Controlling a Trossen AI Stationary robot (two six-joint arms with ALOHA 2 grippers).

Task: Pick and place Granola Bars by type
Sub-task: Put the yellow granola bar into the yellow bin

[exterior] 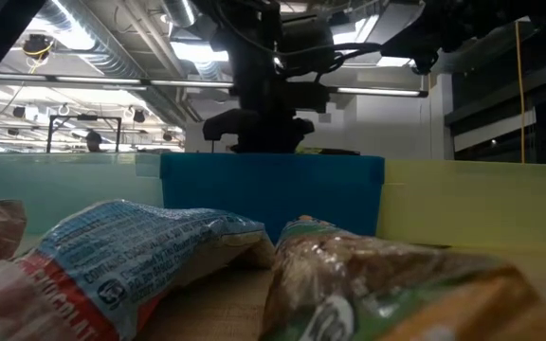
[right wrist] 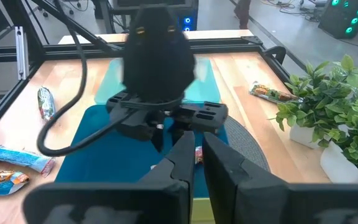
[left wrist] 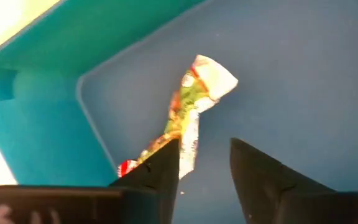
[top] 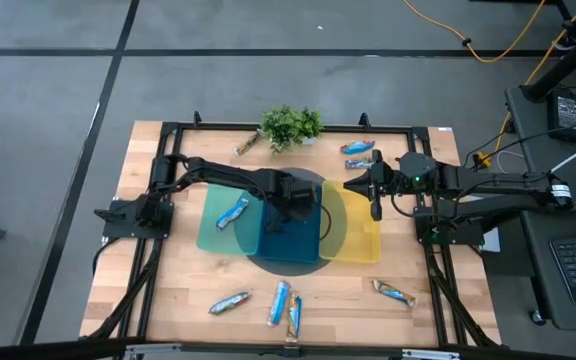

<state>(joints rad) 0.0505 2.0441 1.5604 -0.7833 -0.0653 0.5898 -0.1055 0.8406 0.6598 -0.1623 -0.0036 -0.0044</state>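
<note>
Left end effector point(left wrist: 204, 165) over the dark blue plastic bin point(left wrist: 303, 81)
Its fingers are open above a green-and-orange foil-wrapped granola bar point(left wrist: 191, 109) lying inside; right end effector point(top: 375, 207) looks closed, empty.

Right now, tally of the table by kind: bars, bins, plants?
Granola bars: 8, plus one seen only in the left wrist view
Bins: 3, namely teal bin, blue bin, yellow bin
Potted plants: 2
Total: 14
</note>
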